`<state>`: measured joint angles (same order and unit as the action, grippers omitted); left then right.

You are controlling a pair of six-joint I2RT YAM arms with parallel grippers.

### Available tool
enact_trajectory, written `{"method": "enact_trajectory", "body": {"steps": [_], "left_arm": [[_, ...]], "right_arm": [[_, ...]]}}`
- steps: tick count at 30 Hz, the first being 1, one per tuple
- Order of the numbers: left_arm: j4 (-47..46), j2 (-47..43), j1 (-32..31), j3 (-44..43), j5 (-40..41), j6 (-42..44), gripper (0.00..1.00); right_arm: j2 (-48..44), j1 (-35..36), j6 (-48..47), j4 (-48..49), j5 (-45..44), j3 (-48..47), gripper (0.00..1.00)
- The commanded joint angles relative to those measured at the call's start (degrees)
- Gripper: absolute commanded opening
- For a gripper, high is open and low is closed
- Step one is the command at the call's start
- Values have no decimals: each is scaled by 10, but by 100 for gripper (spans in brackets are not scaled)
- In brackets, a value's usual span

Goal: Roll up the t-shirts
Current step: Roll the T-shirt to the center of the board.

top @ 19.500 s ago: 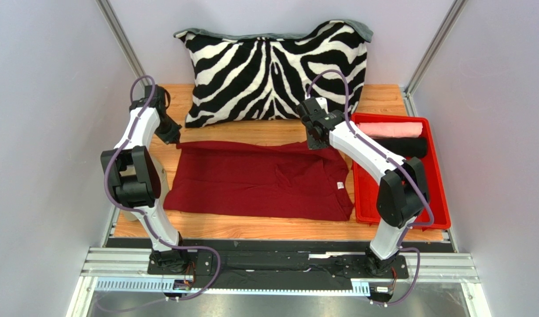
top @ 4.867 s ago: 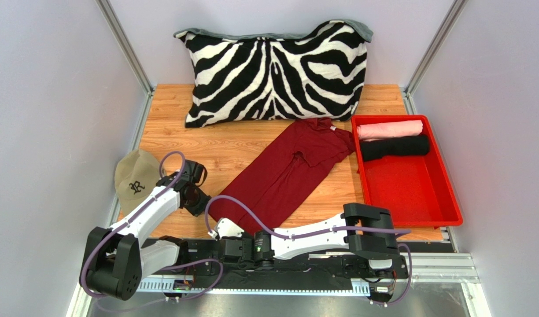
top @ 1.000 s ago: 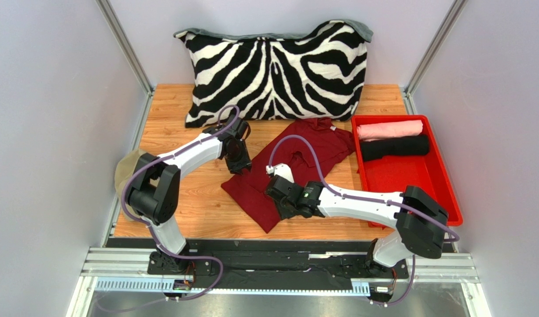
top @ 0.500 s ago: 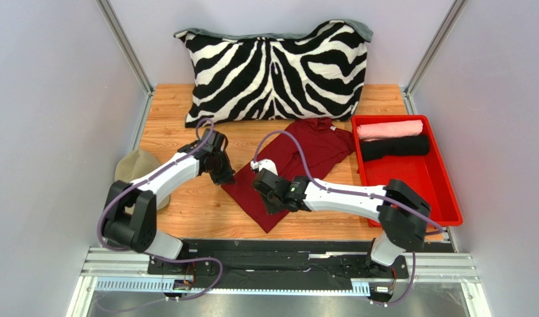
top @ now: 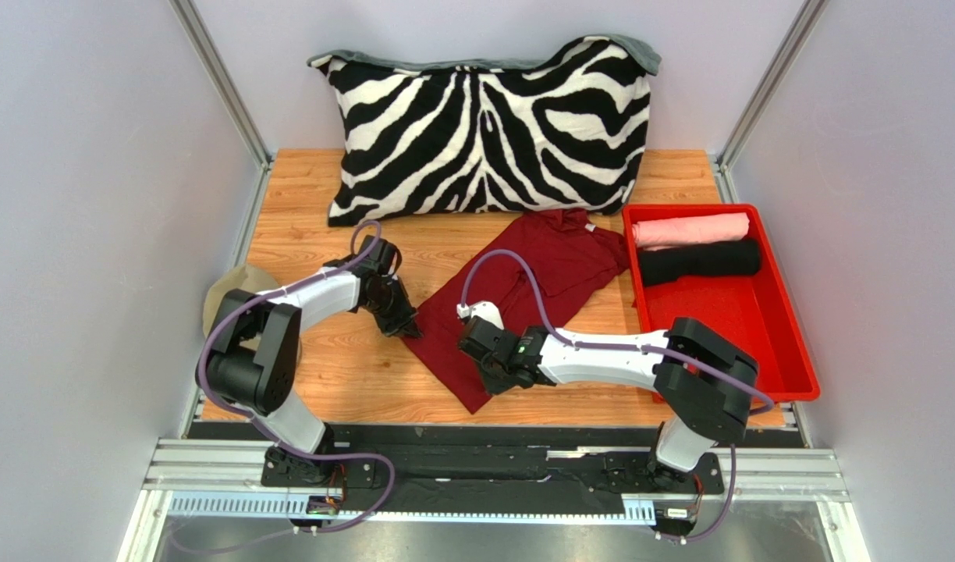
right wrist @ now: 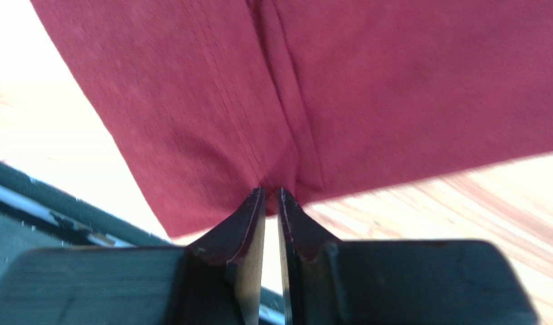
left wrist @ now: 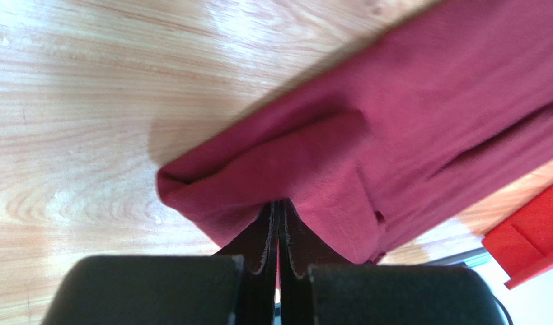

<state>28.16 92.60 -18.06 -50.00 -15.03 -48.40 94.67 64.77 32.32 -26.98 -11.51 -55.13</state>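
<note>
Maroon shirt [top: 529,275] lies mid-table [top: 330,246], folded narrow, long axis 7 to 1 o'clock, collar at 1; left gripper [top: 407,328] is shut at its 9 o'clock hem corner, right gripper [top: 482,363] is over the near end.

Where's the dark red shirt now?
Top view: the maroon t-shirt lies mid-table, far end by the zebra pillow and red tray, near end under the left gripper and right gripper.
</note>
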Motion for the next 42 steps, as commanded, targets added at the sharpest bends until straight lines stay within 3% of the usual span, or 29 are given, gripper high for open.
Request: {"method": "enact_trajectory", "body": {"steps": [1,5,10,16,20,31,35,38,42], "left_arm": [[18,-76,-1,-24,-15,12,0],[23,-97,-4,-5,13,-2,0],[17,-52,10,-15,10,2,0],[16,28,23,-59,30,15,0],[15,64,30,-67,39,19,0],[20,85,32,-74,38,12,0],[24,93,32,-82,41,9,0],[29,94,32,-87,43,10,0],[28,96,32,-91,40,9,0]], "right_arm": [[-49,1,-15,-59,-25,-51,20],[-25,1,-33,-53,-15,-117,21],[63,2,-50,-36,17,-208,19],[148,2,-39,-13,34,-230,19],[179,2,-28,-13,35,-212,17],[47,18,4,3,8,-72,24],[51,29,11,-5,11,-53,22],[33,33,16,6,14,-34,27],[58,33,25,11,11,-14,23]]}}
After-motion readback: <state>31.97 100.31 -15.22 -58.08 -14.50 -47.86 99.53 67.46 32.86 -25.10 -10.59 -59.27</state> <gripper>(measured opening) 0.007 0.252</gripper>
